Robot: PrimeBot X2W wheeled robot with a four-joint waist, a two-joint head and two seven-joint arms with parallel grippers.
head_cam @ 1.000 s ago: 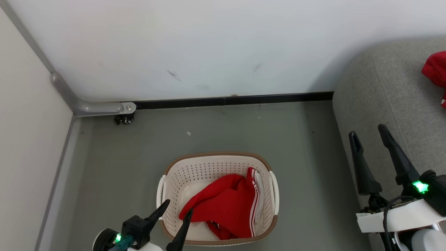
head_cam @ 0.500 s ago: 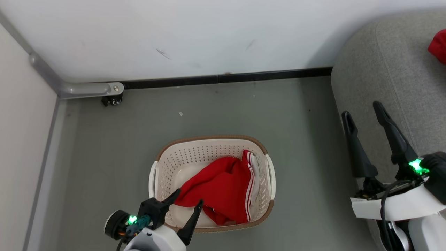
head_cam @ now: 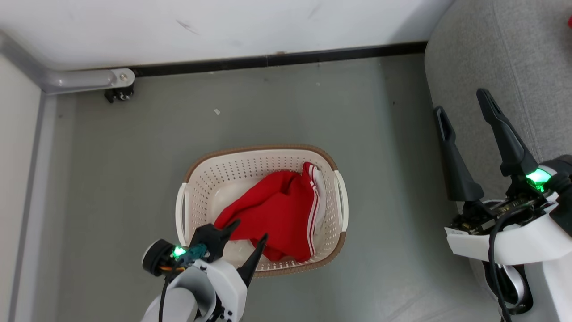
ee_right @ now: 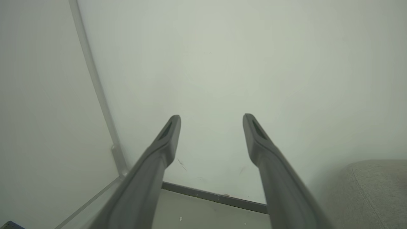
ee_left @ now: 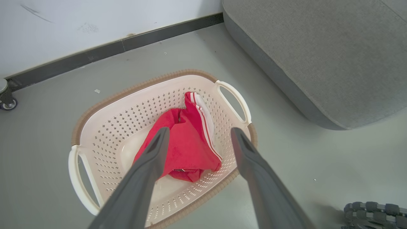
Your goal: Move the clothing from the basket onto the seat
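A crumpled red garment with white stripes, the clothing [head_cam: 272, 210] [ee_left: 186, 144], lies in the oval cream basket [head_cam: 259, 148] [ee_left: 133, 90] on the floor. My left gripper [head_cam: 249, 229] [ee_left: 200, 130] hangs open over the basket's near rim, its fingers straddling the near edge of the clothing with nothing held. At the right, the right gripper [head_cam: 461, 101] [ee_right: 212, 118] stands open and empty in front of the grey seat [head_cam: 491, 49] [ee_left: 318, 57] [ee_right: 375, 190], pointing at the wall. A sliver of red fabric [head_cam: 570, 20] shows on the seat at the picture's top right edge.
A white wall with black skirting [head_cam: 277, 59] closes the far side. A grey metal leg with a small caster [head_cam: 118, 91] [ee_left: 6, 99] stands at the far left corner, beside a pale side panel. Grey floor [head_cam: 384, 147] separates basket and seat.
The head camera has tilted down, so the whole picture slid upward. My left gripper has reached forward over the basket's near rim toward the clothing, still open. The right gripper has shifted a little at the same height.
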